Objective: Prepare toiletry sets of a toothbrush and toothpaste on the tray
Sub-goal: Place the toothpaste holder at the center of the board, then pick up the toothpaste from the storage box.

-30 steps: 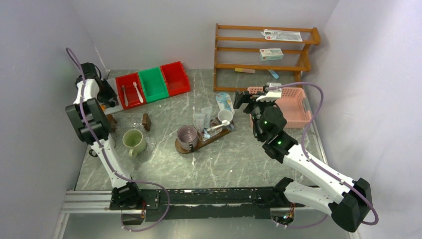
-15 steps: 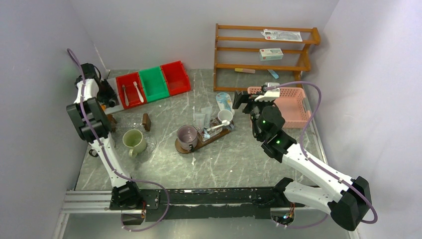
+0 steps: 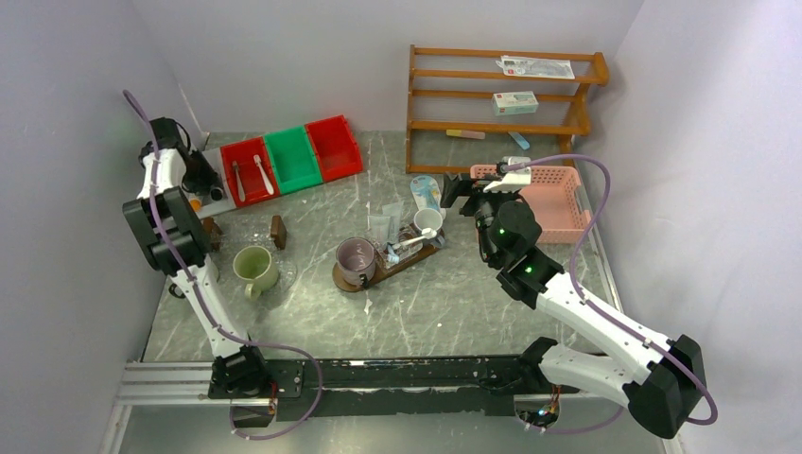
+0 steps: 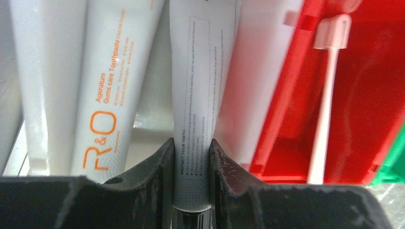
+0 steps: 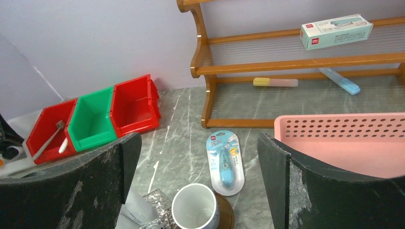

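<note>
left hand [image 4: 191,143] pinches toothpaste tube [image 4: 203,57] | tube's length runs straight out from hand | tray [image 3: 392,266] well right | right hand [image 5: 197,138] open, empty

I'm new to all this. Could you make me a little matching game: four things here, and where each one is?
1 pale green mug
2 green bin
3 white mug
4 left gripper

A between the red bins
B on the tray
C closed on a white tube
D on the table, off the tray

Pairs: 1-D, 2-A, 3-B, 4-C
</note>
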Robot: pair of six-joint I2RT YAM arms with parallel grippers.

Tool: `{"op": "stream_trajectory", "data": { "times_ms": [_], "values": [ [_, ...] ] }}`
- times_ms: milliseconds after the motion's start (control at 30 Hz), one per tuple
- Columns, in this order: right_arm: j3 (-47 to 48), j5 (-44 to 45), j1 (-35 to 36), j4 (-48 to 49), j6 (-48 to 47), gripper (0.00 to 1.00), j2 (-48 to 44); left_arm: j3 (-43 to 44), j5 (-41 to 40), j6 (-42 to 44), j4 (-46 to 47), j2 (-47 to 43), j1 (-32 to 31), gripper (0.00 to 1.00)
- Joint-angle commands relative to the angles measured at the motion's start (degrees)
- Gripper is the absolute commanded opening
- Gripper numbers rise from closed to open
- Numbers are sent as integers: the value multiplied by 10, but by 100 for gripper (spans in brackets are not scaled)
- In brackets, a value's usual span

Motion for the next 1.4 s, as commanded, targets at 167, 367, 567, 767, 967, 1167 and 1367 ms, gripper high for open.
{"op": "stream_trajectory", "data": {
  "times_ms": [167, 367, 567, 767, 967, 1167, 1367],
  "values": [
    [23, -21, 1, -16, 15, 96, 3, -50, 34, -35, 40, -132, 0, 10],
    [37, -68, 1, -38, 35, 96, 11, -164, 90, -72, 118, -238, -1, 9],
    [36, -134, 1, -30, 49, 96, 14, -274, 137, -104, 195, -338, -22, 10],
    [25, -197, 6, 3, 61, 96, 24, -360, 160, -117, 246, -422, -68, 10],
    [29, -233, 13, 24, 96, 95, 48, -417, 158, -113, 283, -493, -142, 10],
    [35, -265, 20, 49, 152, 94, 76, -479, 155, -120, 332, -567, -217, 10],
    [44, -291, 36, 81, 205, 93, 110, -551, 146, -162, 415, -635, -274, 9]
  ]
}}
